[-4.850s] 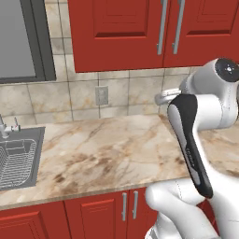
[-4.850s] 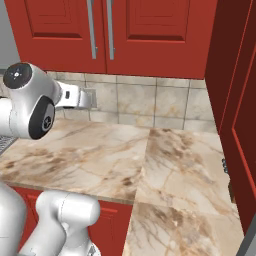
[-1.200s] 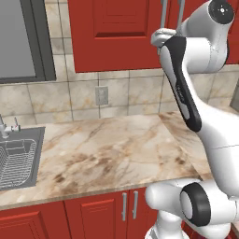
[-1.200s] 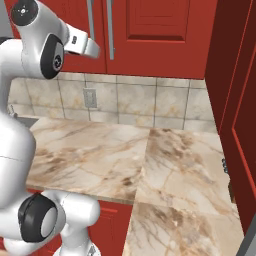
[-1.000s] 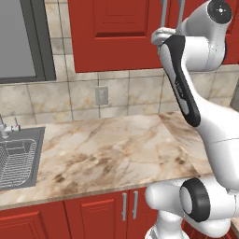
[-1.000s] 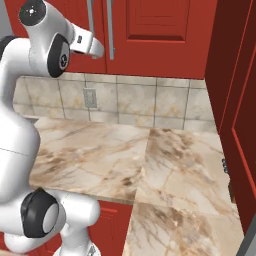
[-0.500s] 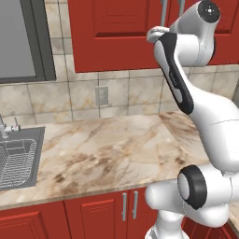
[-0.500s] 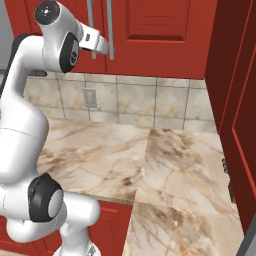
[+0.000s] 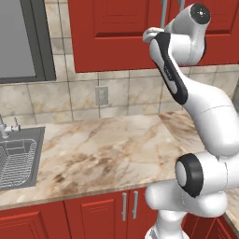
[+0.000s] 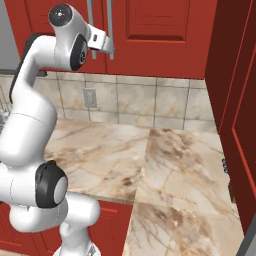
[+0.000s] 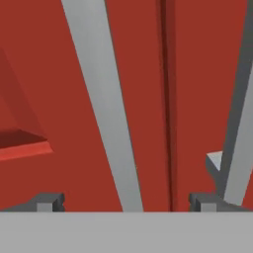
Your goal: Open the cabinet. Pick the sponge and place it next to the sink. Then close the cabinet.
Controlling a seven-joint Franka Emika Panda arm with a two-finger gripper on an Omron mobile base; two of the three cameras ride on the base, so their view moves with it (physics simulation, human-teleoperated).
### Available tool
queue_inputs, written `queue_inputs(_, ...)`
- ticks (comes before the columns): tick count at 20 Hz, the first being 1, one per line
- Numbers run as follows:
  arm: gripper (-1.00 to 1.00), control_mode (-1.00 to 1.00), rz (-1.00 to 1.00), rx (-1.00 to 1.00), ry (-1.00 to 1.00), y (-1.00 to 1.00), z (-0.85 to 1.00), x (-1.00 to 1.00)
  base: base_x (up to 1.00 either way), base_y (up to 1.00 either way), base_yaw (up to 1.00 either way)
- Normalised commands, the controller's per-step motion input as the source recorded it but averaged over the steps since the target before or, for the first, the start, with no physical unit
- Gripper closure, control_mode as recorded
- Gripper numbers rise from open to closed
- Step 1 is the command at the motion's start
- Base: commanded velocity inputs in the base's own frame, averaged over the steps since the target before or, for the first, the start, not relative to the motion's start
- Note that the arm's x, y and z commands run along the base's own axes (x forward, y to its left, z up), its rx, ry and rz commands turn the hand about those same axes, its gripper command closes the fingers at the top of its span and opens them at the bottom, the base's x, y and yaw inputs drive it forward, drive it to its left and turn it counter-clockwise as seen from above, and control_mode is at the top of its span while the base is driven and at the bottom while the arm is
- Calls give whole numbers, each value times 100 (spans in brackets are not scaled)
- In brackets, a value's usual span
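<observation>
The cabinet [image 9: 116, 32] [image 10: 160, 30] hangs above the counter with both red doors closed. My gripper [image 9: 156, 32] [image 10: 108, 46] is raised to the seam between the doors, at their long silver handles. In the hand view the gripper [image 11: 126, 200] is open, and one handle bar [image 11: 106, 108] runs between the two fingertips without touching either. The second handle [image 11: 239, 138] passes just outside the right fingertip. The sink [image 9: 16, 156], with its wire rack and small faucet [image 9: 7, 128], lies at the counter's left end. The sponge is hidden.
A marble counter [image 9: 107, 149] [image 10: 165, 165] runs under the cabinet, with a wall outlet [image 9: 101, 95] on the tiled backsplash. A tall red cabinet side [image 10: 235, 100] stands at the right. A dark-framed grey panel [image 9: 18, 42] sits above the sink.
The arm has stretched up and forward, bringing the hand closer to the cabinet handles. The jaws have stayed open and the doors have not moved.
</observation>
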Motion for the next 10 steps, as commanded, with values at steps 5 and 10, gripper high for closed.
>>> queue_inputs(5,-100,-100,2,0,-1,0,-9,39,0,0,0)
queue_inputs(10,-100,-100,2,0,-8,0,-16,34,0,0,0)
